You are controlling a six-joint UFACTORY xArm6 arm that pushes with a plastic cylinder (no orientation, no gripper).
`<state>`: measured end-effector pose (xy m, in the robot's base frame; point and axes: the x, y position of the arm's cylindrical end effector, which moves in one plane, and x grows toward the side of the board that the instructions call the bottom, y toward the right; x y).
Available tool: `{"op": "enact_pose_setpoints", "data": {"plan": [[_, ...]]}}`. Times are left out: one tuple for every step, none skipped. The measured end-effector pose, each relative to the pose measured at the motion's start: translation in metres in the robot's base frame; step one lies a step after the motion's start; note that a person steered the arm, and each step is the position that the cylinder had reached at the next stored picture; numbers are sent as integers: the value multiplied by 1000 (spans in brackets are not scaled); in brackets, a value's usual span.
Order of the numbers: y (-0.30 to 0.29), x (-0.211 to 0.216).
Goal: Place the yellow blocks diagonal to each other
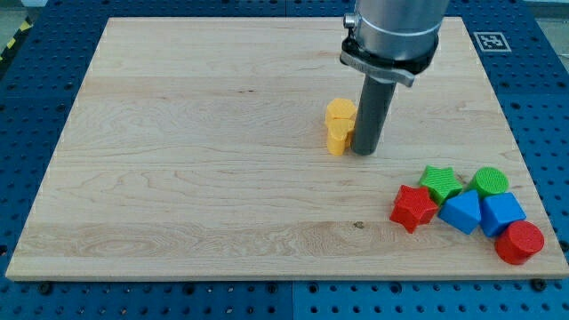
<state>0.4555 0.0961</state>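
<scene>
Two yellow blocks sit together near the board's middle, right of centre. The upper yellow block (339, 111) looks hexagonal; the lower yellow block (337, 138) is a heart-like shape touching it just below. My tip (364, 151) stands on the board right beside them, touching or nearly touching the right side of the lower yellow block. The dark rod rises from there to the grey arm body at the view's top.
A cluster of blocks lies at the lower right of the wooden board (178, 178): a red star (413, 207), a green star (441, 183), a green cylinder (490, 181), two blue blocks (461, 213) (501, 213) and a red cylinder (519, 242).
</scene>
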Motion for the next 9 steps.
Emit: {"op": "enact_pose_setpoints", "data": {"plan": [[0, -21], [-10, -51], [-34, -74], [-46, -64], [-47, -36], [-58, -52], [-77, -77], [-100, -100], [-116, -108]]}}
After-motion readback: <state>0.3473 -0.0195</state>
